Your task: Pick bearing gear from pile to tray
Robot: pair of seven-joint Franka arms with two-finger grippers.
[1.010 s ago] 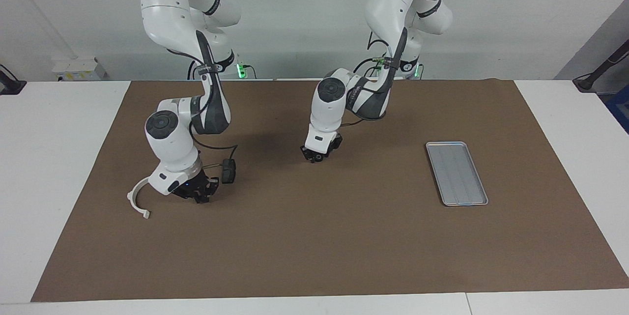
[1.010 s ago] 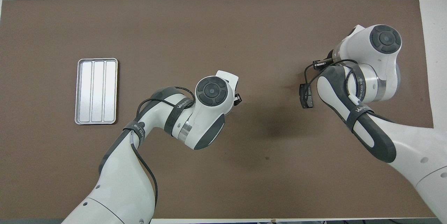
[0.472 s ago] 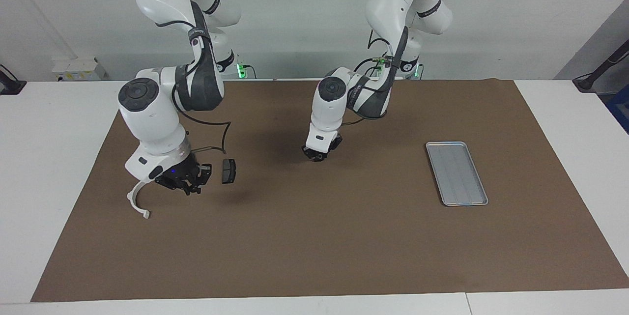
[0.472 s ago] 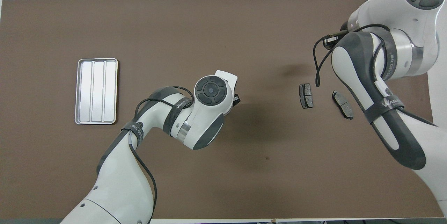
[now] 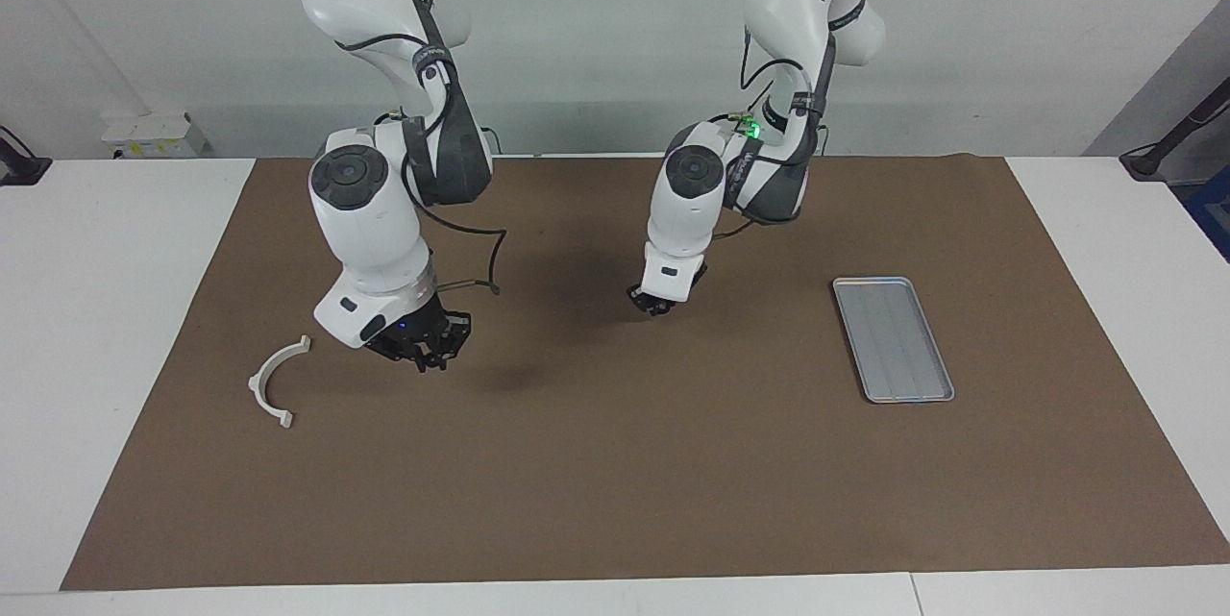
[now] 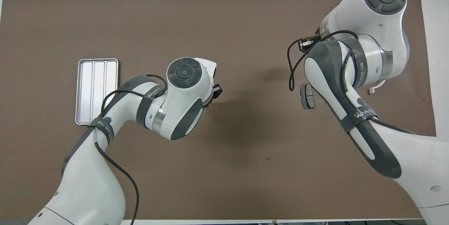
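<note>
The silver ribbed tray (image 5: pixel 892 337) lies toward the left arm's end of the table and also shows in the overhead view (image 6: pixel 96 91). From the pile, the white semicircular bracket (image 5: pixel 274 383) lies toward the right arm's end. One dark grey plate (image 6: pixel 308 96) shows beside the right arm in the overhead view. The second plate and the tiny black pieces are hidden. My right gripper (image 5: pixel 428 354) hangs high over the mat beside the bracket, over where the plates lie. My left gripper (image 5: pixel 658 302) hangs low over the middle of the mat, apart from the tray.
A brown mat (image 5: pixel 615 481) covers the table, with white table surface (image 5: pixel 96 308) at both ends. The right arm's hand covers part of the pile in both views.
My right hand has risen and moved toward the middle, and now covers the plates in the facing view. My left hand has shifted a little toward the tray.
</note>
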